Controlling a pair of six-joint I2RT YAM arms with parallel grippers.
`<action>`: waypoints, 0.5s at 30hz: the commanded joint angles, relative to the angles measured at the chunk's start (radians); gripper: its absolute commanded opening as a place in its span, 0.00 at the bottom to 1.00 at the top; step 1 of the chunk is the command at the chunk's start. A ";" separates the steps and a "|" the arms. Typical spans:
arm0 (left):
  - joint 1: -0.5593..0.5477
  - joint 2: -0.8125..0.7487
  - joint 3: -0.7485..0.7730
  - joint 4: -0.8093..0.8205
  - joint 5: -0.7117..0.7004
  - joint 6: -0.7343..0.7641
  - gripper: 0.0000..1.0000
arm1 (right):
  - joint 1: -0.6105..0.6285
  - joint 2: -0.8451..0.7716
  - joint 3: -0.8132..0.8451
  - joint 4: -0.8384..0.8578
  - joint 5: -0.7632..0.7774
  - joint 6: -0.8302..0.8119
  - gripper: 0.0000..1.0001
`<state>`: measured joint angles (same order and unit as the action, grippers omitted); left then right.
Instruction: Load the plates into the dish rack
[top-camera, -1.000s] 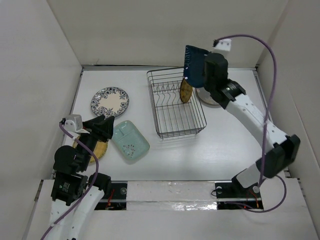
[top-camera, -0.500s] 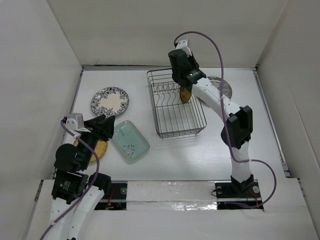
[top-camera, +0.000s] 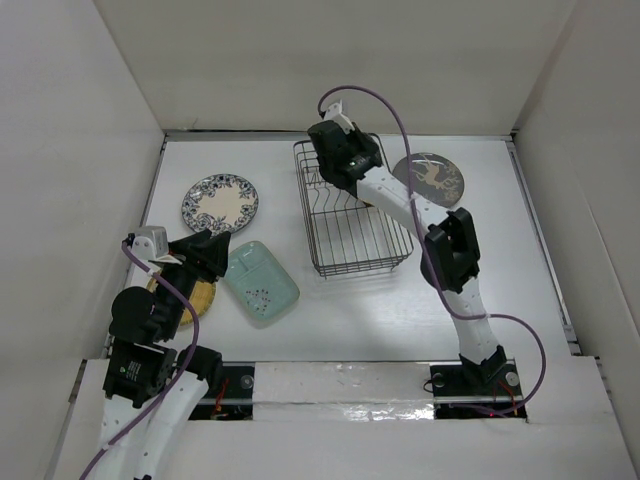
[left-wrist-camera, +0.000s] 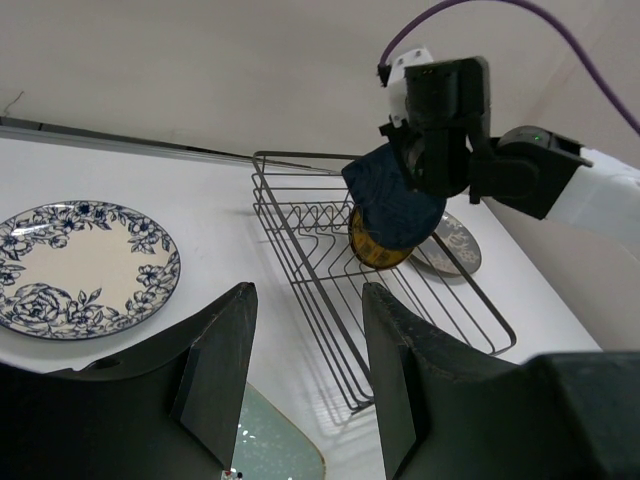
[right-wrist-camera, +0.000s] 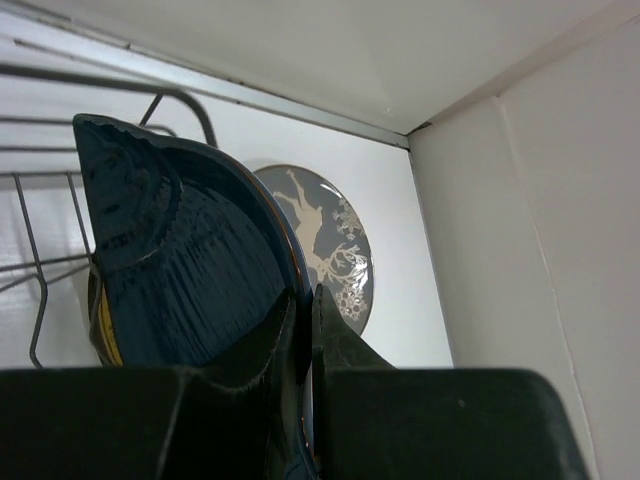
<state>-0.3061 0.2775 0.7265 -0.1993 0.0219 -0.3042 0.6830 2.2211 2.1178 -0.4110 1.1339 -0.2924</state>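
My right gripper (top-camera: 338, 165) is shut on the rim of a dark blue ribbed plate (right-wrist-camera: 180, 270) and holds it upright over the far end of the black wire dish rack (top-camera: 355, 235). The left wrist view shows this plate (left-wrist-camera: 395, 200) just in front of a yellow-gold plate (left-wrist-camera: 372, 248) standing in the rack (left-wrist-camera: 330, 300). My left gripper (top-camera: 213, 255) is open and empty above the mint-green plate (top-camera: 262, 280). The blue-and-white floral plate (top-camera: 219, 203) lies at the far left. The dark grey plate (top-camera: 430, 178) lies right of the rack.
A second yellow-gold plate (top-camera: 198, 298) lies partly under my left arm. White walls close the table at the back, left and right. My right arm (top-camera: 440, 245) stretches across the rack's right side.
My right arm has swung left with the dark blue plate, from the rack's far right corner to over its far end. The dark grey plate is uncovered. The left arm has not moved.
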 joint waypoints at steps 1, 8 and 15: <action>-0.004 0.003 -0.004 0.028 0.003 0.004 0.43 | 0.023 -0.014 0.033 0.097 0.104 -0.034 0.00; -0.004 0.000 -0.004 0.026 0.000 0.002 0.43 | 0.076 0.034 0.008 0.139 0.110 -0.053 0.00; -0.004 0.003 -0.004 0.026 0.001 0.002 0.43 | 0.085 0.092 0.019 0.043 0.089 0.096 0.00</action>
<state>-0.3061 0.2775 0.7265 -0.2008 0.0216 -0.3046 0.7471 2.2883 2.1124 -0.3717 1.2171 -0.2817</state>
